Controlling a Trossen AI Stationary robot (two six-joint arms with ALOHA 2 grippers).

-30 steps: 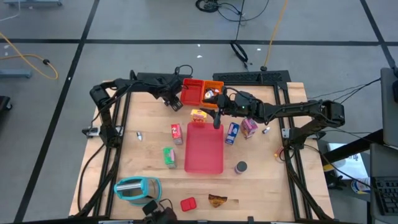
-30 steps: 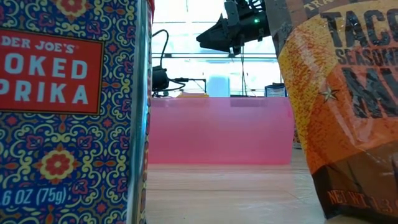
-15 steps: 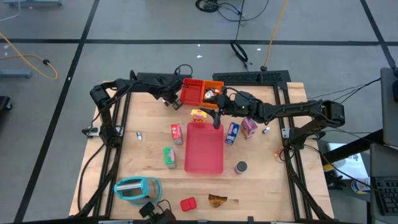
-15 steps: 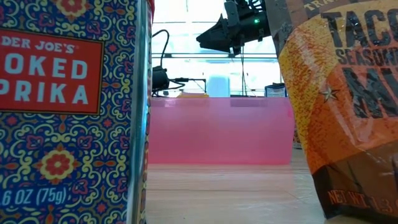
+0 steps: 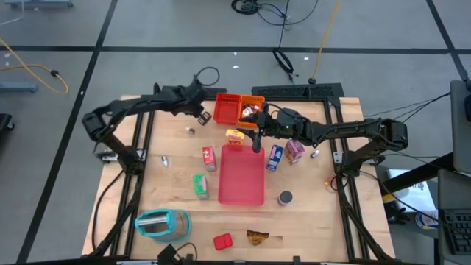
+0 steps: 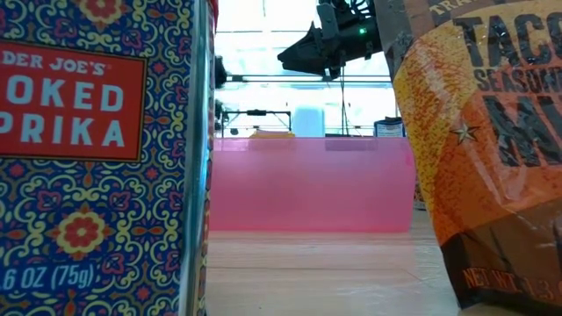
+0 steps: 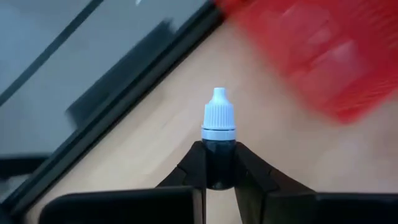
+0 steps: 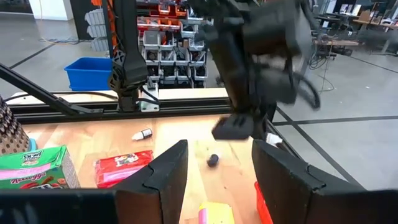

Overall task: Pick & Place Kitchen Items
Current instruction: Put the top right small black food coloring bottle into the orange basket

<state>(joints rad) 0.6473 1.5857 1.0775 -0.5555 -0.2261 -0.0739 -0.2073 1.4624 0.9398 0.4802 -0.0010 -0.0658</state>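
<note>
While in left gripper [image 7: 219, 167], one dark bottle [image 7: 219, 132].

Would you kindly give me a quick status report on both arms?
Left gripper shut on small dark bottle, beside red bin. Right gripper open, waiting above pink tray. Nothing in the way.

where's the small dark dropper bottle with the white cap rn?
The dropper bottle is clamped in the left gripper, at the table's far-left side, just left of the red bin.
</note>
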